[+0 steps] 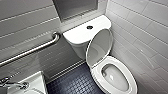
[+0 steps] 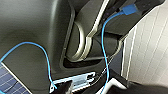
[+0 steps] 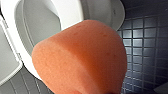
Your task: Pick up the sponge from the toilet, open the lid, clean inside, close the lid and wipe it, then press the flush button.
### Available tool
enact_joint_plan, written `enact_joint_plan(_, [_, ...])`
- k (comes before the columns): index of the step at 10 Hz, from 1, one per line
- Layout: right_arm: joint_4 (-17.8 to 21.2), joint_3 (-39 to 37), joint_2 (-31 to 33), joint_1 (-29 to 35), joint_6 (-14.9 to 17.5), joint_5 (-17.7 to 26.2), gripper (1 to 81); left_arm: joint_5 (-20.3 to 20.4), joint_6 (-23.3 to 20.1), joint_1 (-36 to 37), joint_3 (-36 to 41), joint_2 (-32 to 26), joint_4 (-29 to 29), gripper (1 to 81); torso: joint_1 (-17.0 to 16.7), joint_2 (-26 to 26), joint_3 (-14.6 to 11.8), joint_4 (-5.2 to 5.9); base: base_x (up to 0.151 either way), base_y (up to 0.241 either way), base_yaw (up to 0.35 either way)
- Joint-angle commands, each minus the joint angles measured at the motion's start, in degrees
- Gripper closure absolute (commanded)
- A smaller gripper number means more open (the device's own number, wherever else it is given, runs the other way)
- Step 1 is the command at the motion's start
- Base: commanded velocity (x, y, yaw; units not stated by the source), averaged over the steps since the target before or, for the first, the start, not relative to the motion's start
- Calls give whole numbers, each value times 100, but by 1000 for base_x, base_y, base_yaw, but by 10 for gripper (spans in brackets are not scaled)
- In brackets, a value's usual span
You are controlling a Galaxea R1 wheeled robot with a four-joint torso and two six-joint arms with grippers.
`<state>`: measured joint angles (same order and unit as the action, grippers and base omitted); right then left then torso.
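The white toilet (image 1: 130, 82) stands against the right wall, its boxy tank (image 1: 80, 33) behind it. The oval lid (image 1: 98, 47) is raised and leans back against the tank, so the seat ring and the bowl show. A round flush button (image 1: 89, 27) sits on the tank top. The orange sponge (image 3: 82, 60) looms large and close in the right wrist view, held up off the floor in my right gripper. Behind it are the toilet's seat (image 3: 67, 12) and bowl (image 3: 40, 25). The sponge hides the gripper's fingers.
A steel grab bar (image 1: 32, 51) runs along the left wall. A small white sink (image 1: 35, 81) with a faucet (image 1: 12, 84) sits at the lower left. Dark tiled floor (image 1: 72, 83) lies between sink and toilet. The left wrist view has the robot's dark body, blue cables and white wall tiles (image 2: 150, 50).
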<state>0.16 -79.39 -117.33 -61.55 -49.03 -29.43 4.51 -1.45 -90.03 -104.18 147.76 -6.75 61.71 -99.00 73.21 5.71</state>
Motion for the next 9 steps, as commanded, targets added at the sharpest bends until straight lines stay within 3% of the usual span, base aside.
enact_joint_plan(1, [-121, 494, 506, -398, 279, -116, 811, -539, -57, -239, 143, -106, -107, 10, 0, 0, 0, 0, 0, 0, 0])
enact_joint_plan(3, [-236, 984, 707, -337, 612, 32, 811, -539, -66, -239, 152, -88, -124, 10, 0, -2, 0, 0, 0, 0, 0])
enact_joint_plan(5, [-227, 1295, 762, 13, 1008, 698, 811, -539, -66, -231, 152, -80, -124, 10, 0, -2, 0, 0, 0, 0, 0])
enact_joint_plan(9, [-166, 1506, 595, 1049, 1097, 1920, 811, -539, -58, -213, 152, -27, -186, 10, 0, -2, 0, 0, 0, 0, 0])
